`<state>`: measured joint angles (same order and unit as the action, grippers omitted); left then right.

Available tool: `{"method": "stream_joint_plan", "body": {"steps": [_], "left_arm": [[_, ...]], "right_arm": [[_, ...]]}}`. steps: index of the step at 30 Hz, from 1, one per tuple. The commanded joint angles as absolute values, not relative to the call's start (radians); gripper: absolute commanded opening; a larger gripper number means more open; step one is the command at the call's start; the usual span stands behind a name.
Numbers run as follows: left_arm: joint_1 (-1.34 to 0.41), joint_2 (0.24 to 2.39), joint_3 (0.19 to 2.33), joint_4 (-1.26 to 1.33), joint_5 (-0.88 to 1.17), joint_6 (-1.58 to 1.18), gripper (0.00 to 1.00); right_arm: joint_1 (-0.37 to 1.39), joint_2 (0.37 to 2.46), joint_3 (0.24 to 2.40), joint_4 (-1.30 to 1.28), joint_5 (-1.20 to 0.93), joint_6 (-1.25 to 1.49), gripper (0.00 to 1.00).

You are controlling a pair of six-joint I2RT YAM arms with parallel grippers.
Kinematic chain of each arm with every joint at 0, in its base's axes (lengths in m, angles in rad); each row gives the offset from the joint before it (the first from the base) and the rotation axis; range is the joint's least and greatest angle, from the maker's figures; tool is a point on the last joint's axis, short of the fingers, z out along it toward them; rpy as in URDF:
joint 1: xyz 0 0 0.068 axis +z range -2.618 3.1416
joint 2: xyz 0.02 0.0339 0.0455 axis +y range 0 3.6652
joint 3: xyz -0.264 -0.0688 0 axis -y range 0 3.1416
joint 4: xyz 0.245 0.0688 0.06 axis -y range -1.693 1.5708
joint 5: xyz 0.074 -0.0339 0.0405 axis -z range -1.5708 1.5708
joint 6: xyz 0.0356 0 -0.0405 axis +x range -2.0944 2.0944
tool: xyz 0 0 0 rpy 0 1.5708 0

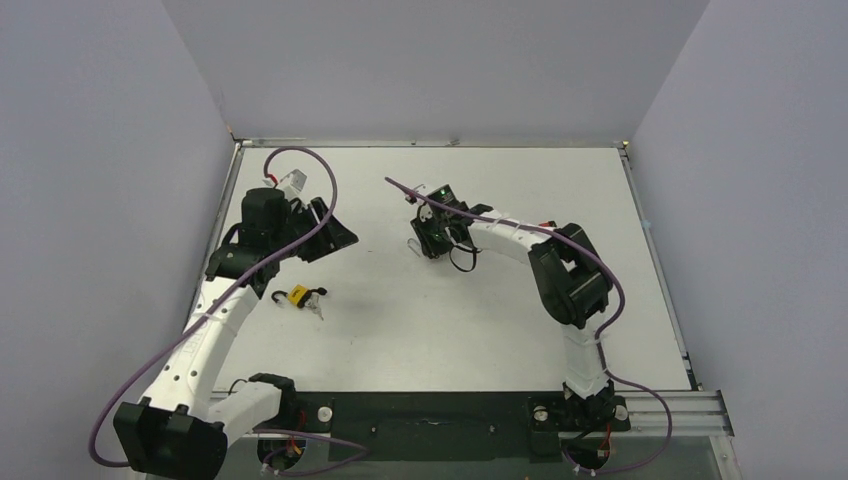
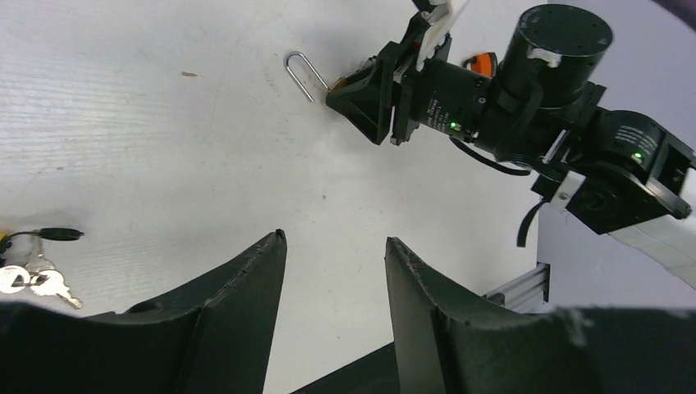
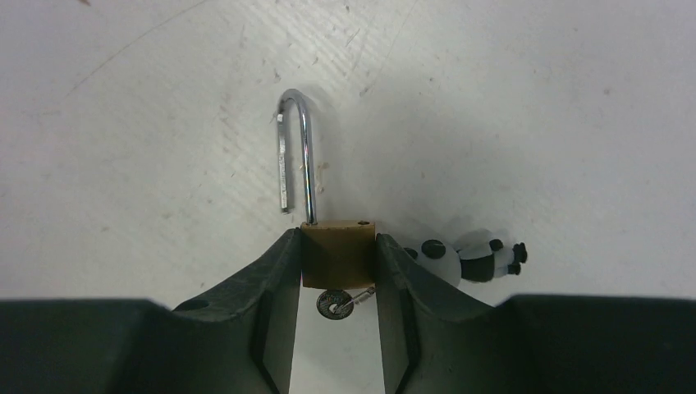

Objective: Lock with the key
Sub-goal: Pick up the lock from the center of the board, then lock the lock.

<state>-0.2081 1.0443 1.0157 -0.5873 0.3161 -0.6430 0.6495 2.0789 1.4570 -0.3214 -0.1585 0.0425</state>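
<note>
- Toward the far middle of the scuffed white table (image 1: pixel 450 330), the right tool (image 3: pixel 336 240) pinches a brass padlock (image 3: pixel 338 256), its dark wedge-shaped fingers pressed against the block's two flat sides.
- The polished steel shackle (image 3: pixel 305 156) is sprung open, its free end clear of the body.
- A small round-headed key (image 3: pixel 331 304) sits at the padlock's bottom end, between the fingers.
- A black-and-white panda charm (image 3: pixel 469 258) lies just beside.
- The left tool (image 2: pixel 335 242) hangs spread wide, holding nothing, with a bunch of silvery keys (image 2: pixel 37 281) on the table nearby.
</note>
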Motion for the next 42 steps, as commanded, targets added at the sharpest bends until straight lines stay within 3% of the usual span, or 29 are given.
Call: {"method": "stream_joint_plan", "body": {"steps": [1, 21, 42], "left_arm": [[-0.211, 1.094, 1.015, -0.492, 0.469, -0.624, 0.45], [-0.433, 1.105, 1.326, -0.496, 0.595, -0.271, 0.44], [-0.44, 1.102, 1.441, -0.436, 1.004, -0.194, 0.48]], "right_arm": [[0.656, 1.87, 1.412, -0.278, -0.221, 0.076, 0.0], [0.66, 1.227, 1.218, -0.348, -0.541, 0.174, 0.0], [0.697, 1.058, 1.363, -0.469, -0.706, 0.233, 0.0]]}}
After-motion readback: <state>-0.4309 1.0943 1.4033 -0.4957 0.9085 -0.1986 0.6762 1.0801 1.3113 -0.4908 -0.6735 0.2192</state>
